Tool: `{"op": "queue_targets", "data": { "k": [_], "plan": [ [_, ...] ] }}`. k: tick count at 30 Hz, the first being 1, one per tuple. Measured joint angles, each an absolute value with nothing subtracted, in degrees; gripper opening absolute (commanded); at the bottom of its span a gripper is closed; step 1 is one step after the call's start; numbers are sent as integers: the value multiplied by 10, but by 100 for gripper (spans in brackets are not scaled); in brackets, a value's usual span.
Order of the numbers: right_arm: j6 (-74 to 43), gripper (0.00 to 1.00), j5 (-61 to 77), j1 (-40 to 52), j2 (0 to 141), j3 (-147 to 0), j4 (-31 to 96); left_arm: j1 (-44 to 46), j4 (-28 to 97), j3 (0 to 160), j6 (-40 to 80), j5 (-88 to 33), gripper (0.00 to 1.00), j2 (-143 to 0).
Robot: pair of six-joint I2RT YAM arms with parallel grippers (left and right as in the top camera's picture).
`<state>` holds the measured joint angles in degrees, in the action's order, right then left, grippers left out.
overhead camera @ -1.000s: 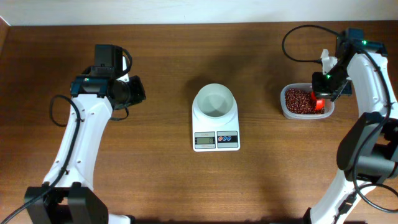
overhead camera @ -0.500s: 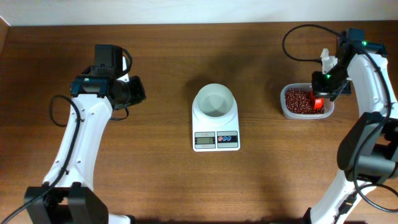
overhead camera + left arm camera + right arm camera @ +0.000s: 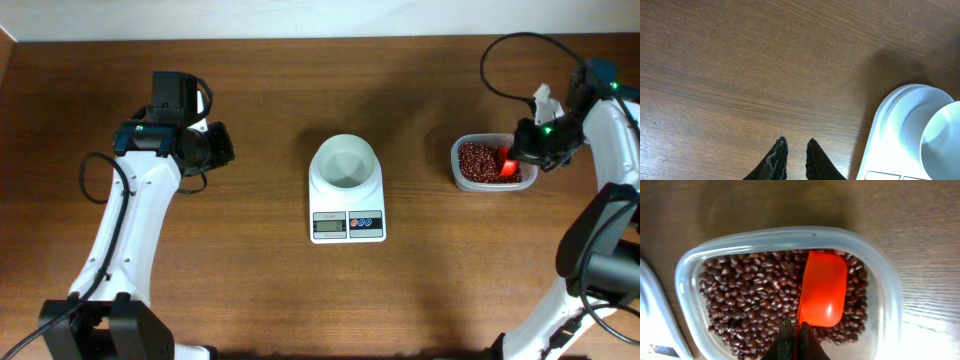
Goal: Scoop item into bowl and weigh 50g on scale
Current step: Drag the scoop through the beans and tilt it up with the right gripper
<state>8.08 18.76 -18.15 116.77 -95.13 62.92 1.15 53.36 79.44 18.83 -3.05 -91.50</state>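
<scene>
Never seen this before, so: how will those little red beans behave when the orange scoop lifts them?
Likely flowing like sand: the beans are a loose heap of small grains. Rounded and glossy, spilled ones would probably roll. Being tiny, they should weigh little in the orange scoop.

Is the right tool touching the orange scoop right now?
Touching. The right wrist view shows the right tool shut on the handle of the orange scoop, fingers pinching it with no gap.

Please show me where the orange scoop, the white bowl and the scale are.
orange scoop (image 3: 823,287): right wrist view, on its wide cup part.
white bowl (image 3: 346,163): overhead view, on its bare inner floor.
scale (image 3: 329,225): overhead view, on its grey display.
</scene>
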Motion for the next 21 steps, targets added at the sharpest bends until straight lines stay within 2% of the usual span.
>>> {"op": "queue_targets", "data": {
  "k": [12, 21],
  "plan": [
    [84, 4, 269, -191, 1162, -923, 609, 11, 534, 794, 188, -30, 18, -915],
    [97, 4, 373, -258, 1176, -906, 611, 11, 534, 794, 188, -30, 20, -915]
  ]
}}
